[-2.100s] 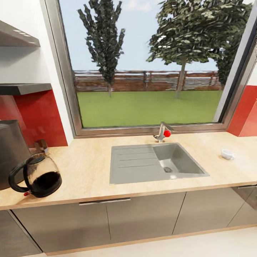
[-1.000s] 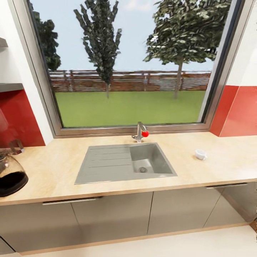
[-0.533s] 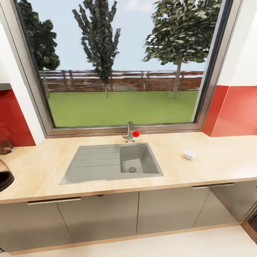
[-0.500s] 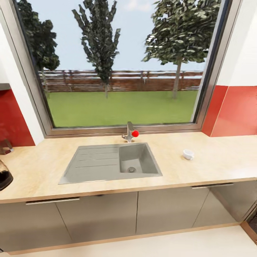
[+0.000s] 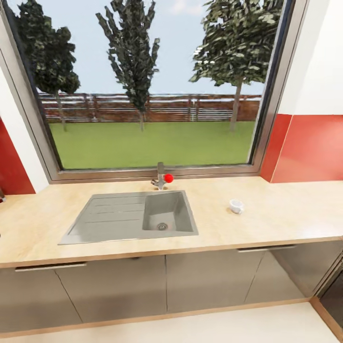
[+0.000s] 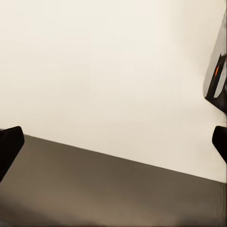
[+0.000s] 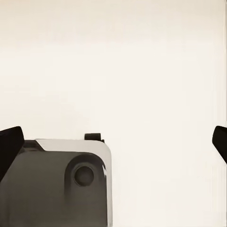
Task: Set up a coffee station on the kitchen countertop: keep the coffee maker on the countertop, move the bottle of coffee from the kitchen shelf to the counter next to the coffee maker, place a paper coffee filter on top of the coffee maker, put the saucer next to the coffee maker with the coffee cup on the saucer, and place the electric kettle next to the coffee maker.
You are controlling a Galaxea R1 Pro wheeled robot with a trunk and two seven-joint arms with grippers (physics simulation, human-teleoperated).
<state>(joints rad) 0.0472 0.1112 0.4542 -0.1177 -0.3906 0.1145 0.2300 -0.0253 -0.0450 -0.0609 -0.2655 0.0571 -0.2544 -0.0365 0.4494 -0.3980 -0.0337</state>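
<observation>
at the far left of your head view the red backsplash [image 5: 10, 166] meets the window frame, and below it the kitchen countertop [image 5: 38, 228] runs the whole width over grey cabinet fronts [image 5: 114, 290]. moving right, the inset grey sink [image 5: 131, 221] sits with its ribbed drainer on the left and the basin on the right, and the tap [image 5: 161, 177] with its red knob stands at the far edge behind the basin, just under the window [image 5: 152, 85].

further right, well apart from the sink, the coffee cup [image 5: 236, 206] stands upright and alone on bare worktop, about midway between the near edge and the wall. no saucer is under it, so the cup-on-saucer step looks not yet done, and this cup is likely what you want next. it is small and light, so a soft pinch at the rim or handle should do.

beyond it the counter runs on to the right edge beneath more red backsplash.

your left gripper [image 6: 113, 142] points at pale floor and a dark band, its two dark fingertips at opposite edges of its wrist view, spread wide with nothing between them. your right gripper [image 7: 113, 142] is the same, wide apart and empty, over pale floor and a grey part of the robot.
</observation>
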